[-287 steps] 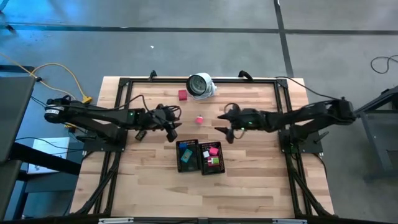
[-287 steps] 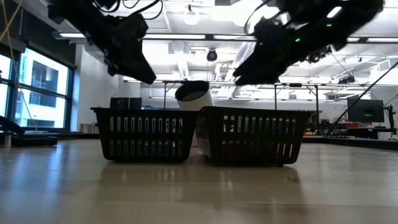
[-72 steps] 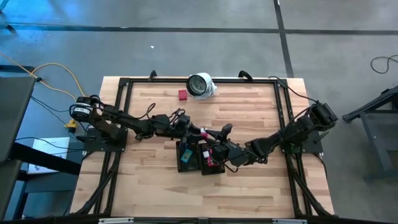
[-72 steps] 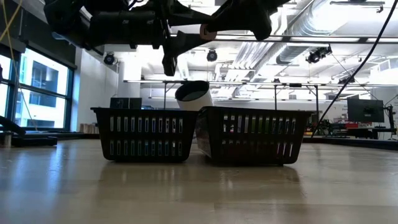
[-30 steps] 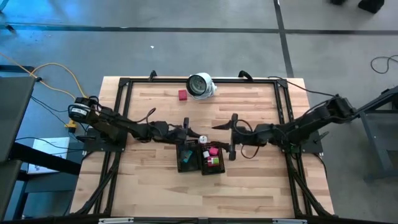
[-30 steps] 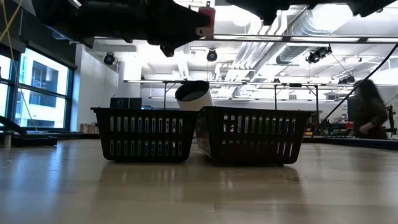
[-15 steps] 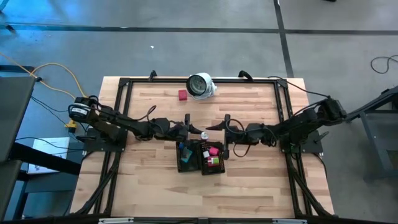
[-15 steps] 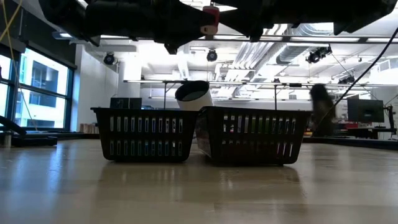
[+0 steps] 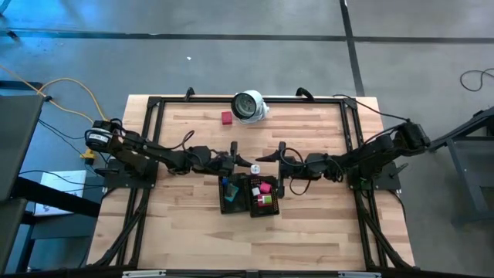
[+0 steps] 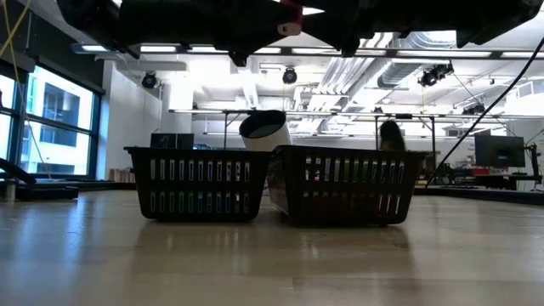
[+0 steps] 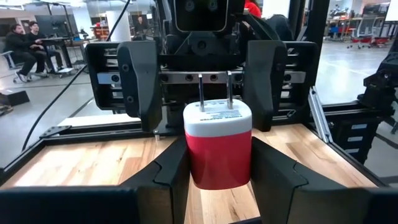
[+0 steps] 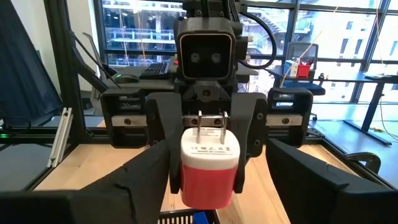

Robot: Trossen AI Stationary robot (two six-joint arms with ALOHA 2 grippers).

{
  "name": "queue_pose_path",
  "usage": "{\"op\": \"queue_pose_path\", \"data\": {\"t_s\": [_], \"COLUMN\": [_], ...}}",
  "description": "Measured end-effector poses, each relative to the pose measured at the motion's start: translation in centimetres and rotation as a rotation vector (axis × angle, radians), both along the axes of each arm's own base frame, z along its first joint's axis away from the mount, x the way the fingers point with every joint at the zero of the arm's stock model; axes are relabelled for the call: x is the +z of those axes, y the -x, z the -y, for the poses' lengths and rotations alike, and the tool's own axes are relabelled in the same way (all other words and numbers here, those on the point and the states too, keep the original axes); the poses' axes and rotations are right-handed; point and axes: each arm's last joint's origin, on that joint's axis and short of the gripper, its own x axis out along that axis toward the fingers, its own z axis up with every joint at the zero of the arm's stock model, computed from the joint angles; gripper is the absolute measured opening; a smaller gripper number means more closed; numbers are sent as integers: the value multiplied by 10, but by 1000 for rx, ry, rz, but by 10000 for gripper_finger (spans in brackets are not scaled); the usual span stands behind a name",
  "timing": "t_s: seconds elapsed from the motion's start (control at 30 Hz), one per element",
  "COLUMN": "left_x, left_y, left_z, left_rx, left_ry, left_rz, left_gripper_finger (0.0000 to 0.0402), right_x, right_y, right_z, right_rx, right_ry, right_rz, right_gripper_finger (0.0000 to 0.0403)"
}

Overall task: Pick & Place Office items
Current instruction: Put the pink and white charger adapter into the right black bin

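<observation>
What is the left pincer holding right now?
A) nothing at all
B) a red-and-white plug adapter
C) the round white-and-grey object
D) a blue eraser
B: the left wrist view shows the left pincer closed on a red-and-white plug adapter, prongs pointing up.

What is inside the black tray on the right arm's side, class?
The right-hand black tray holds small pink, red and green pieces. Its inner part lies just in front of the two facing arms, so anything there is in view.

Probably a lab: exposed ceiling ducts (image 10: 408, 51), workstations (image 11: 59, 43).
</observation>
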Motion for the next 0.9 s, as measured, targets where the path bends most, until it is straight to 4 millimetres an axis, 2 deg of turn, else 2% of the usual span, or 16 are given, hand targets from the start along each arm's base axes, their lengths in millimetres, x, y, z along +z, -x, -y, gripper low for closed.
{"op": "queue_pose_path", "data": {"t_s": [0.2, 0.6, 0.9], "left_x": [0, 1, 3], "left_y": [0, -1, -1], "left_z": [0, 0, 0], "left_rx": [-1, 0, 0], "left_ry": [0, -3, -4], "left_rz": [-1, 1, 6], "left_gripper_finger": [125, 125, 125], "right_x": [0, -1, -1], "right_y": [0, 0, 0], "right_z": [0, -1, -1], "right_rx": [0, 24, 25], "right_ry": [0, 0, 1], "right_rz": [-1, -7, -10], "right_gripper_finger": [235, 134, 117]}}
